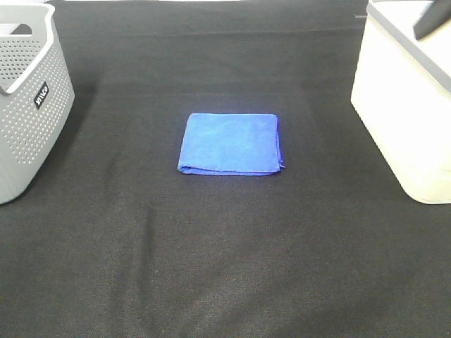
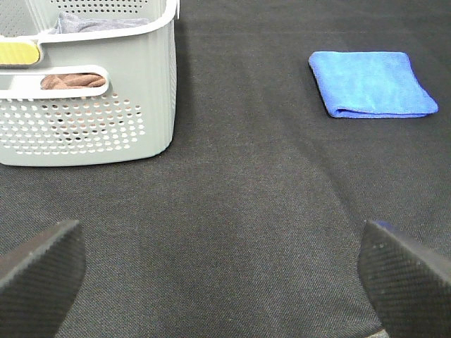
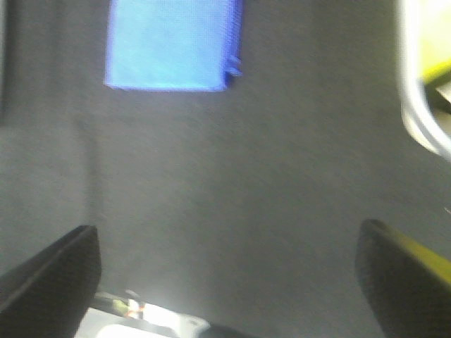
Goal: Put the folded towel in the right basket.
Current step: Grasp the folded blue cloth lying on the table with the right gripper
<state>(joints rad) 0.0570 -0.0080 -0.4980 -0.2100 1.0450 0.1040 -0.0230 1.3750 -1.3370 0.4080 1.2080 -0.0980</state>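
Note:
The folded blue towel (image 1: 231, 144) lies flat on the black cloth in the middle of the table. The right basket (image 1: 409, 113) is white and stands at the right edge. The towel also shows in the left wrist view (image 2: 372, 83) and, blurred, in the right wrist view (image 3: 173, 44). My left gripper (image 2: 218, 236) is open and empty, high over the cloth, well apart from the towel. My right gripper (image 3: 227, 232) is open and empty, above the cloth between the towel and the white basket's rim (image 3: 421, 105). A dark part of the right arm (image 1: 431, 17) shows over that basket.
A grey perforated basket (image 1: 28, 105) stands at the left edge; in the left wrist view (image 2: 91, 105) it holds grey and brownish cloths. Something yellow (image 3: 437, 70) shows inside the white basket. Black cloth covers the table.

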